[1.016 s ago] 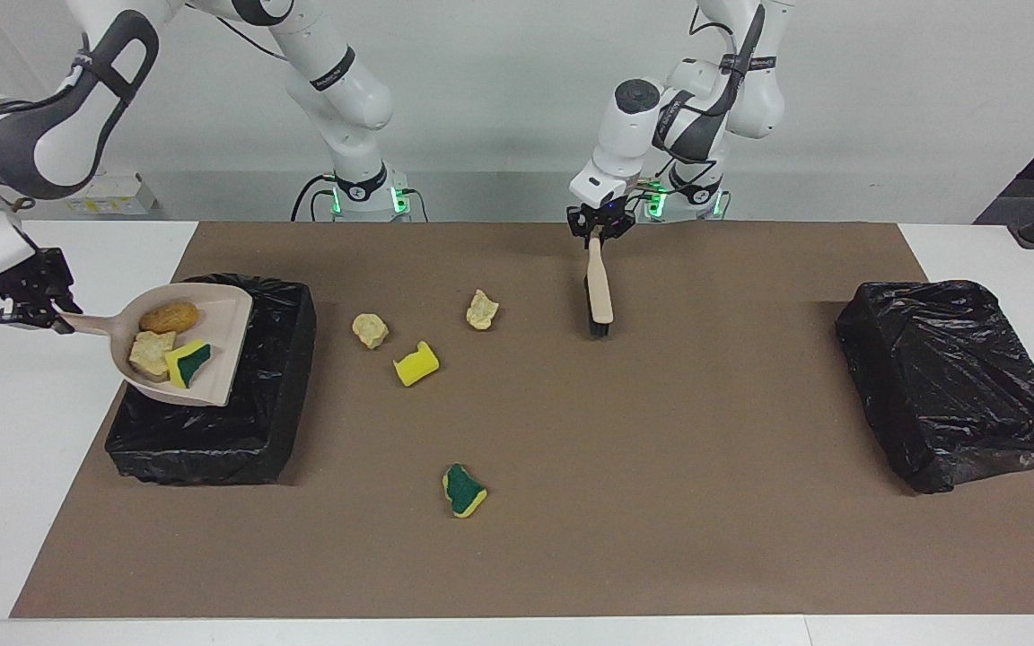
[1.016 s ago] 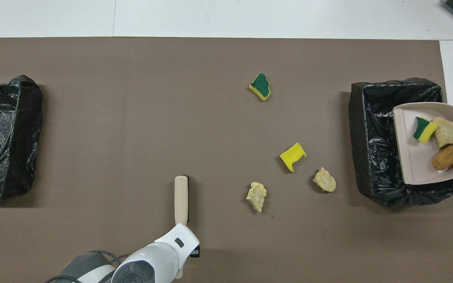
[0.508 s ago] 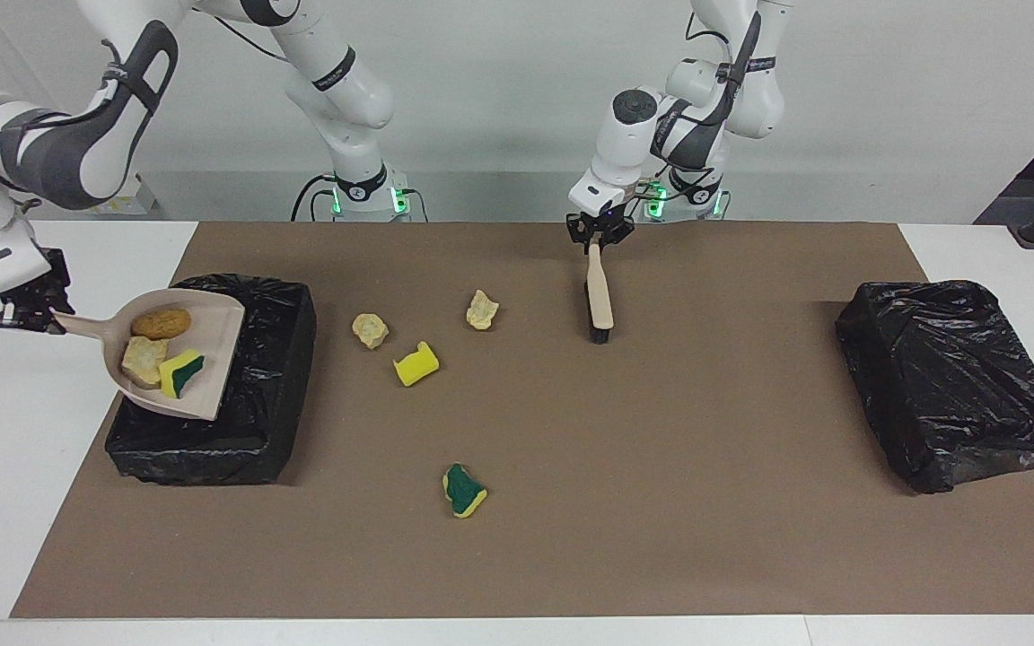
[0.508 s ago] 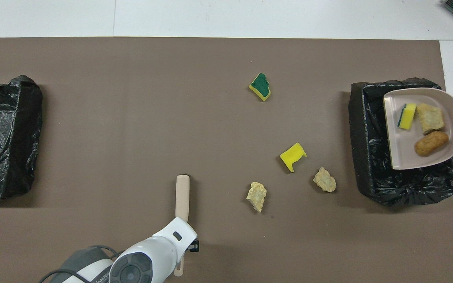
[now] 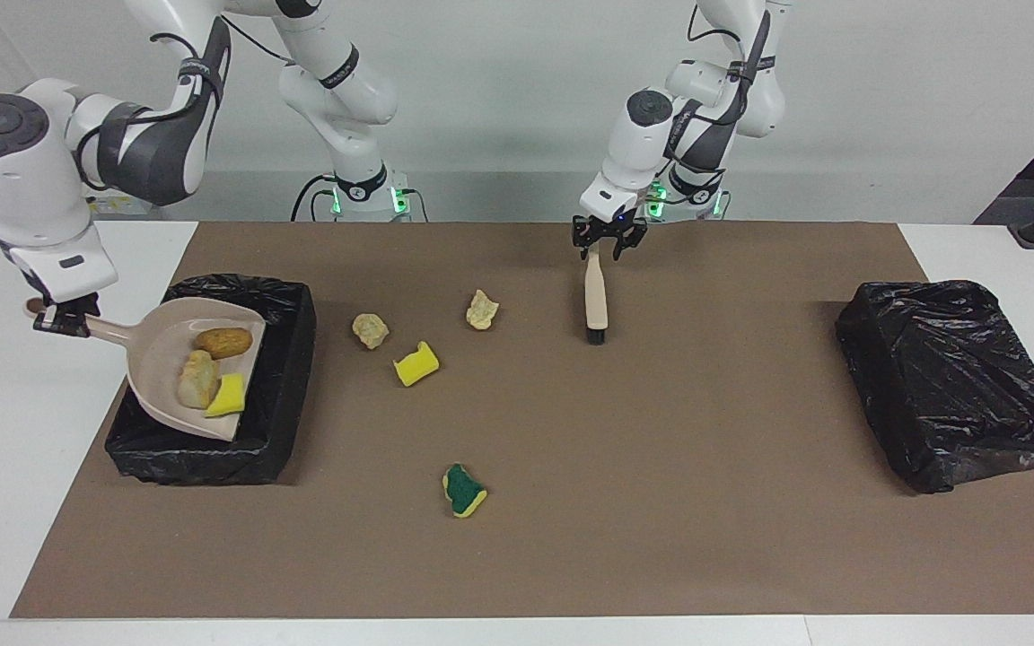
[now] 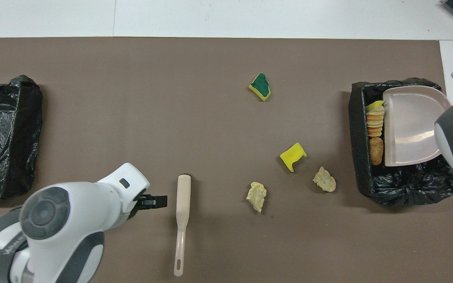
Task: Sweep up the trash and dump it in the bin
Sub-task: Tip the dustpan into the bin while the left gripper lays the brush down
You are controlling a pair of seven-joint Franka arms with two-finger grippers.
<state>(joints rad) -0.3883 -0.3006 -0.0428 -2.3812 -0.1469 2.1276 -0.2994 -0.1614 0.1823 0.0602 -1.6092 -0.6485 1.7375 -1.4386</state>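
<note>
While the right gripper (image 5: 57,321) stays pressed together on the handle of the beige dustpan (image 5: 171,359), only a small part of it shows under the wrist in the facing view, and in the overhead view it lies beyond the picture's edge. The dustpan tilts over the black-lined bin (image 5: 293,309) at the right arm's end of the bench (image 5: 571,538), steeper than a second ago. Three scraps of trash, an orange-brown lump (image 5: 223,341), a pale tan lump (image 5: 197,379) and a yellow sponge piece (image 5: 226,397), have slid to its lip; from overhead they show edge-on and are hard to tell apart.

The left gripper (image 5: 608,240) now stands spread in the air beside the brush (image 5: 596,301) handle, which it pinched a second ago; the brush lies flat on the brown mat (image 5: 661,449). Four more scraps rest on the mat between brush and bin: two tan lumps (image 5: 371,329) (image 5: 481,309), a yellow piece (image 5: 416,363) and a green-and-yellow piece (image 5: 463,490). A second bin (image 5: 957,381), cut off at the overhead view's edge, sits at the left arm's end.
</note>
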